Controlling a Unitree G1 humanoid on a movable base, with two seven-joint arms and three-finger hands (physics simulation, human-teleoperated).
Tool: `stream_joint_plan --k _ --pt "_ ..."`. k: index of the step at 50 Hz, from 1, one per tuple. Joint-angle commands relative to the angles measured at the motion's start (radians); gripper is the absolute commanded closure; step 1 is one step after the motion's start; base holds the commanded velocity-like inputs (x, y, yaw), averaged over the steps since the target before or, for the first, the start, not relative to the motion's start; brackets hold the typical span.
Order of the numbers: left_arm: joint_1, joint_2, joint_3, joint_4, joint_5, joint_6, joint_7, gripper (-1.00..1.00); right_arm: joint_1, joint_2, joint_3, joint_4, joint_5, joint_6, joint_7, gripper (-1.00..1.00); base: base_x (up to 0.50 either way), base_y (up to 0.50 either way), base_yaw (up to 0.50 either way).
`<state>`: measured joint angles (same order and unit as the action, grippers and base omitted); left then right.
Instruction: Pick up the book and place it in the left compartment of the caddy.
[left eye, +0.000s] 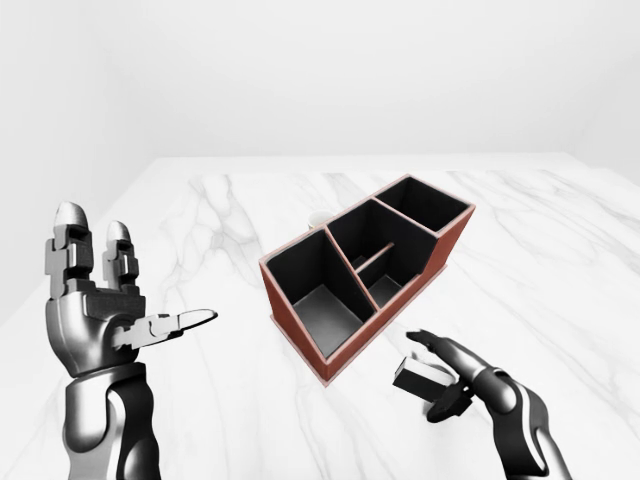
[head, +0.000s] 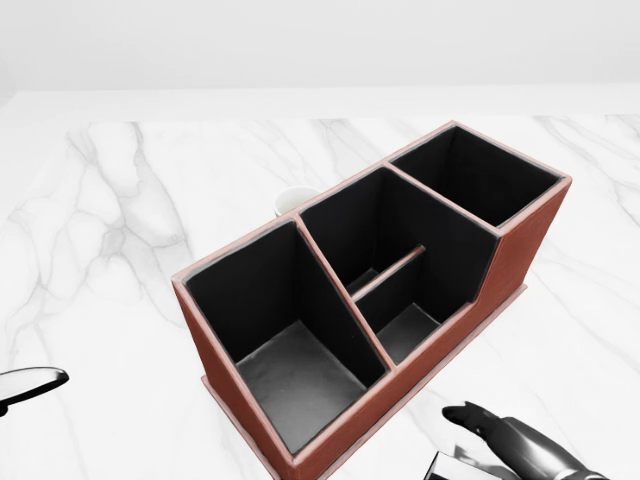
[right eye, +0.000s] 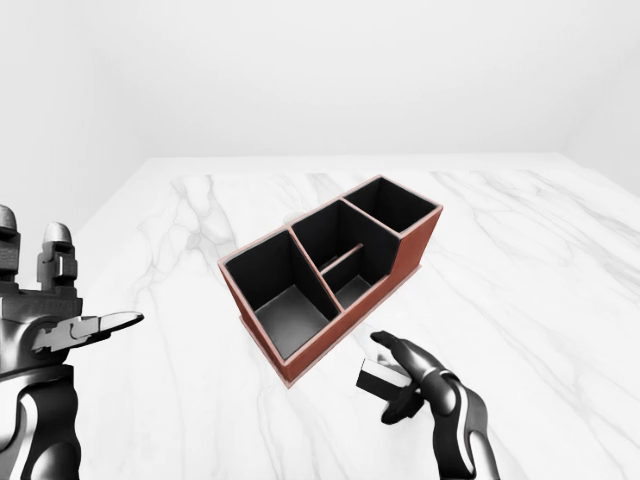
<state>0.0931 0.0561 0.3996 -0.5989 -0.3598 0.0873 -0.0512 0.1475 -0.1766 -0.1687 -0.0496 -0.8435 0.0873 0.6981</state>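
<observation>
Progress: book (left eye: 420, 376) not yet lifted or placed; the grasp looks unfinished, and carry and insertion remain
Right hand (left eye: 462, 380): fingers apart, curled around the book, thumb below it, not visibly clamped
Left hand (left eye: 95, 300): fingers spread, raised, holding nothing
Book position: between the right fingers, just beside the caddy (left eye: 366, 268)
Book axis: too hidden to tell
Left compartment (head: 285, 345): empty
</observation>
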Motion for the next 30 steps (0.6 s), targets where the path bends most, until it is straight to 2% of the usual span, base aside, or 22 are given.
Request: stream_joint_plan --k 1,17,30 --pt "0.001 -0.001 -0.003 -0.002 0.003 0.0 0.002 -1.0 0.001 -0.003 0.007 0.026 0.012 0.0 0.0 1.0 0.0 0.0 0.0" --pt "0.001 -0.001 -0.004 0.002 0.004 0.0 0.001 -1.0 -0.01 -0.002 0.015 0.004 0.009 0.0 0.0 1.0 0.0 0.0 0.0" --pt "0.002 -0.001 -0.004 -0.004 0.004 0.0 -0.003 -1.0 0.001 0.016 0.002 -0.226 -0.037 0.0 0.0 1.0 0.0 0.0 0.0"
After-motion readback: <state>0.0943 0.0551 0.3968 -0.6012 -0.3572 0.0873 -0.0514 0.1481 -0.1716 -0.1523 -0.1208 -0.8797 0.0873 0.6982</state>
